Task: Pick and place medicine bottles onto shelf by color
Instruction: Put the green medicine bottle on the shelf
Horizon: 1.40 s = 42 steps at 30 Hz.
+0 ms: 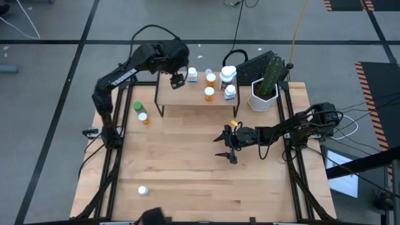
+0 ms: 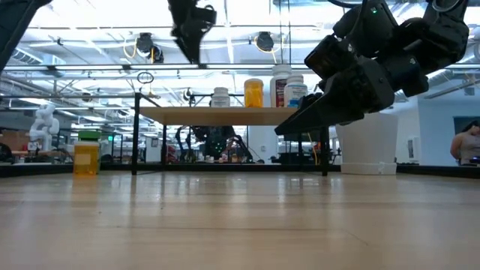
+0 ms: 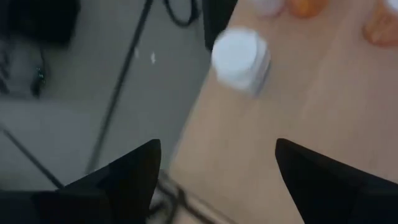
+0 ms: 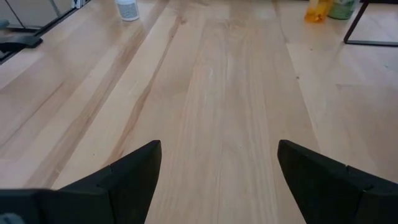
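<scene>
Near the front edge one white bottle (image 1: 142, 190) remains; two more (image 1: 140, 112) sit by the left edge. Seven stand on the shelf (image 1: 169, 97). Left gripper (image 1: 177, 80) hovers there, right gripper (image 1: 226, 145) mid-table, both open and empty.

High view: straight down over the whole table (image 1: 187, 169). Low view: table-top level, facing the shelf (image 2: 225, 115). Wrist views: close, looking past each arm's fingers. High and low views share the shelf.
</scene>
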Tool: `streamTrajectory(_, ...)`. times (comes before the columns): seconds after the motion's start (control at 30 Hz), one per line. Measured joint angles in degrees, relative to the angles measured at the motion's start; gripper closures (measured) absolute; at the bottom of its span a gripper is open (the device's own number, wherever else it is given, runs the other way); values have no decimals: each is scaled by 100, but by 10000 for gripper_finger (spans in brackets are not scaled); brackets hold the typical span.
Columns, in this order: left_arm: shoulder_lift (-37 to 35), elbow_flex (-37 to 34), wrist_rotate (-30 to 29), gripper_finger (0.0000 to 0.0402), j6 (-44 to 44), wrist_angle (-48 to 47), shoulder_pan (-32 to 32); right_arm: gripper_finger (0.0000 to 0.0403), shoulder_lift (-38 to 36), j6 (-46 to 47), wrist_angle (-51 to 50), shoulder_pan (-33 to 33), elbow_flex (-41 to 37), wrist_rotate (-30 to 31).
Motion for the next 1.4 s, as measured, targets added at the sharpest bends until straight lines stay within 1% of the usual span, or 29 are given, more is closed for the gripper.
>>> streamTrajectory(0.1,-271,-101,-2,82,-1015,-661,-92,89,0,-64,-16,0,0,-2)
streamTrajectory(0.17,-603,-433,-6,82,-1475,-870,-263,89,0,-100,-43,0,0,-37)
streamTrajectory(0.23,-1082,-997,-83,82,-1815,-746,-498,89,0,-148,-60,0,0,-155)
streamTrajectory(0.33,-1910,-2064,-438,82,-2327,-367,-937,89,0,-162,-106,3,0,-300)
streamTrajectory(0.47,-2971,-3432,-893,82,-3306,-14,-1481,89,0,-220,-136,38,0,-300)
streamTrajectory(0.57,-3531,-4237,-1041,82,-4070,-18,-1718,89,0,-279,-82,42,0,-301)
streamTrajectory(0.67,-3921,-4843,-1061,82,-4699,-121,-1784,89,0,-311,44,42,0,-300)
streamTrajectory(0.77,-4181,-5338,-1175,82,-5149,-143,-1694,89,0,-311,314,42,0,-300)
streamTrajectory(0.83,-4280,-5607,-1248,82,-5286,-145,-1566,89,1,-311,492,42,0,-300)
streamTrajectory(0.93,-4386,-5982,-1276,82,-5434,-130,-1261,89,0,-311,655,42,0,-300)
streamTrajectory(1.1,-4485,-6525,-1276,82,-5616,40,-705,89,0,-311,647,39,0,-299)
streamTrajectory(1.2,-4488,-6867,-1276,82,-5723,362,-384,89,0,-337,645,39,0,-300)
streamTrajectory(1.3,-4473,-7274,-1227,83,-5804,999,-78,89,1,-377,644,37,0,-298)
streamTrajectory(1.4,-4469,-7649,-891,83,-5309,1657,161,89,0,-368,617,35,0,-300)
